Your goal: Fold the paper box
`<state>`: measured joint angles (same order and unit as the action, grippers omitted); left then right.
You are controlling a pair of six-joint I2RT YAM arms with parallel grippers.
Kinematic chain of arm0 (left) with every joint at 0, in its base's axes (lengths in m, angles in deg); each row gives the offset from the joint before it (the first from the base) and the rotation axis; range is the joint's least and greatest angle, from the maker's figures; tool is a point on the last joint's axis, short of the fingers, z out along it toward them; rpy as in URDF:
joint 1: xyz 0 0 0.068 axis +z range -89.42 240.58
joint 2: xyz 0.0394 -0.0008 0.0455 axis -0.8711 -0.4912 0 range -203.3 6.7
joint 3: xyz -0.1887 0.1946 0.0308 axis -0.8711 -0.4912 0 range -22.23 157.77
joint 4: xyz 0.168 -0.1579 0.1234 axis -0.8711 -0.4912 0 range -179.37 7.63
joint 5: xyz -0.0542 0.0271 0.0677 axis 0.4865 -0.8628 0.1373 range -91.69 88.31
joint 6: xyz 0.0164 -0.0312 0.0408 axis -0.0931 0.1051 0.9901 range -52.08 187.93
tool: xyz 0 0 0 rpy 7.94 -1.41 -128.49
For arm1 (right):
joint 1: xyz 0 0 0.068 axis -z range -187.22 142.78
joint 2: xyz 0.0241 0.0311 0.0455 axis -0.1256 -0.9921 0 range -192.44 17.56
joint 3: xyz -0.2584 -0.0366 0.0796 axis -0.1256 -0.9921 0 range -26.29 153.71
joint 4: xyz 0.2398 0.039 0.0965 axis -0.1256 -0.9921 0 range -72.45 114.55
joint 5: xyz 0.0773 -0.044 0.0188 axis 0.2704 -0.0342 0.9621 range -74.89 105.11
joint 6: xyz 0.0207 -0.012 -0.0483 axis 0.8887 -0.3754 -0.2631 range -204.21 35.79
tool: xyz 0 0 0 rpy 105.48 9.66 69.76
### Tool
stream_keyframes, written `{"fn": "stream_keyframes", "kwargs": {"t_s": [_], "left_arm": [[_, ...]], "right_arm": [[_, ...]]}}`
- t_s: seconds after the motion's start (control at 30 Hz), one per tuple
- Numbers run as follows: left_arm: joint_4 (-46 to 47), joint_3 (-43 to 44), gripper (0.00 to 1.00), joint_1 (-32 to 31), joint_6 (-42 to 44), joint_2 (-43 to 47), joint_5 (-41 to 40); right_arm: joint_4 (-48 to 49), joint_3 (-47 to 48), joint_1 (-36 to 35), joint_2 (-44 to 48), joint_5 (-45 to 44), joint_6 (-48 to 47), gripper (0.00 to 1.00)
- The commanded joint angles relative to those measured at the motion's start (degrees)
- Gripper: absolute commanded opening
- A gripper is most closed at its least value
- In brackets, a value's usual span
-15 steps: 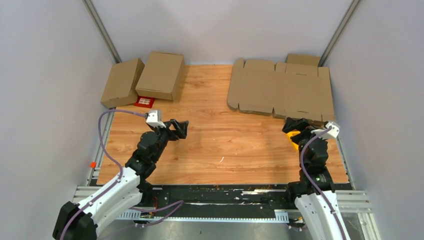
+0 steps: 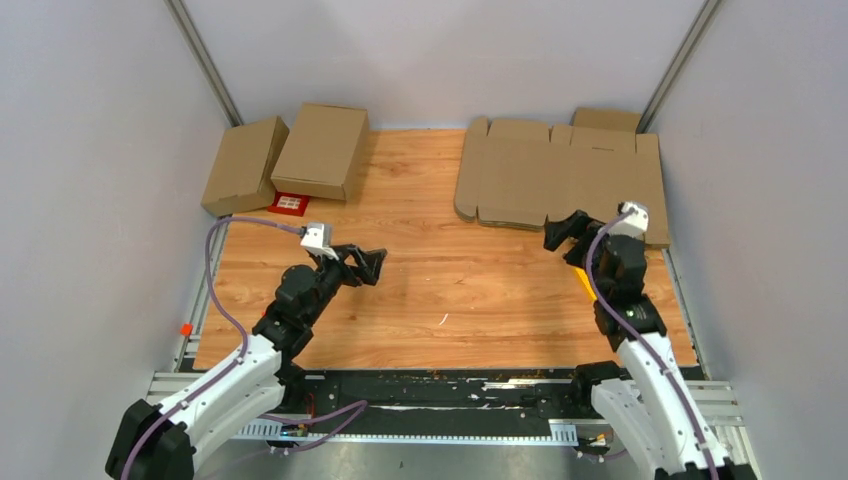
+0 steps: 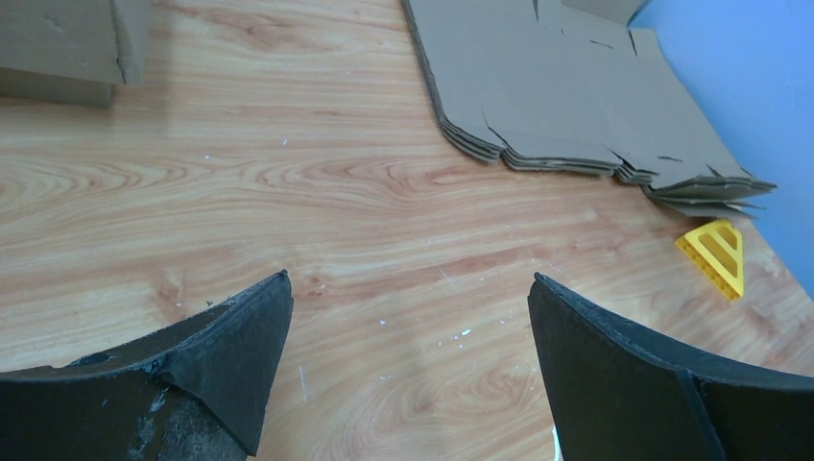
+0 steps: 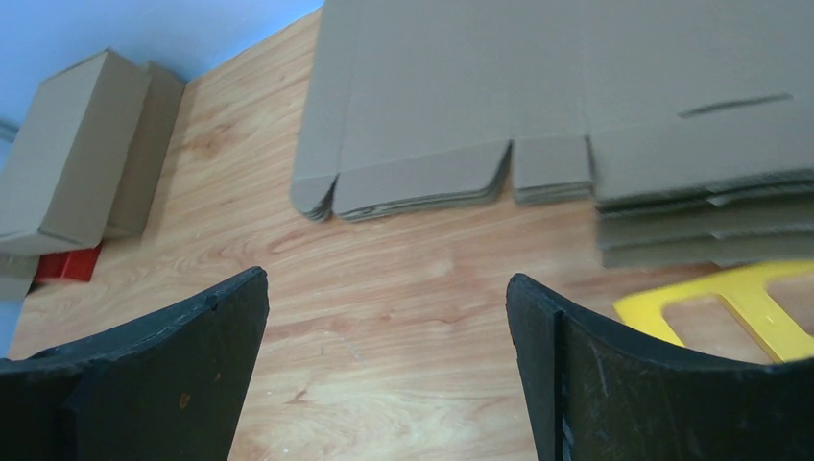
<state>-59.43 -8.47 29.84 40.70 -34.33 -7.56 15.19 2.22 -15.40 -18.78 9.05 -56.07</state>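
Observation:
I cannot pick out the paper box as a piece of its own in any view. A stack of flat brown cardboard sheets point(image 2: 560, 180) lies at the back right, also in the left wrist view point(image 3: 566, 106) and the right wrist view point(image 4: 538, 86). My right gripper point(image 2: 562, 232) hovers open just in front of the stack's near edge, with bare wood between its fingers point(image 4: 386, 276). Left of centre, my left gripper point(image 2: 375, 262) stands open over the table with nothing in it point(image 3: 410, 277).
Two folded brown cartons point(image 2: 245, 165) point(image 2: 322, 150) sit at the back left, with a small red card point(image 2: 289, 203) in front of them. A yellow plastic wedge point(image 3: 715, 254) lies by the stack's near right corner, under my right arm. Grey walls close three sides.
My right arm has reached forward and to the left, bringing its gripper up to the stack's near edge. The left gripper has shifted slightly to the right. Both stay open.

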Motion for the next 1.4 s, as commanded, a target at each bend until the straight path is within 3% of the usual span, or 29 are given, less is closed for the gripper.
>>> {"fn": "stream_keyframes", "kwargs": {"t_s": [0.0, 0.13, 0.3, 0.37, 0.4, 0.43, 0.97, 1.37], "left_arm": [[2.99, 0.73, 0.99, -0.11, 1.6, -0.83, 2.23], [3.03, 1.06, 0.99, -0.11, 1.67, -1.83, 2.72], [3.4, 1.57, 0.98, -0.11, 1.3, -3.59, 4.07], [3.43, 1.85, 0.98, -0.11, 1.33, -4.03, 4.27], [3.26, 1.87, 0.98, -0.11, 1.38, -4.05, 4.28], [3.25, 1.91, 0.98, -0.11, 1.38, -4.05, 4.24], [3.1, 2.13, 0.98, -0.11, 1.38, -4.3, 4.46], [2.85, 2.18, 0.97, -0.11, 1.65, -4.21, 4.02]], "right_arm": [[0.52, 8.42, -0.06, -9.43, 11.55, -5.73, 0.93], [-4.89, 14.06, -0.07, -18.59, 5.78, -5.49, 0.92], [-13.98, 19.27, 0.01, -25.78, -11.0, 7.01, 0.94], [-17.99, 20.73, 0.52, -27.07, -15.63, 12.43, 0.8], [-18.98, 21.38, 1.13, -27.52, -16.06, 14.14, 0.72], [-19.39, 21.82, 1.9, -27.76, -15.82, 15.27, 0.7], [-14.06, 22.22, 12.86, -36.2, -10.17, 29.39, 0.5], [-10.95, 22.36, 14.24, -41.57, -10.15, 32.07, 0.47]]}}
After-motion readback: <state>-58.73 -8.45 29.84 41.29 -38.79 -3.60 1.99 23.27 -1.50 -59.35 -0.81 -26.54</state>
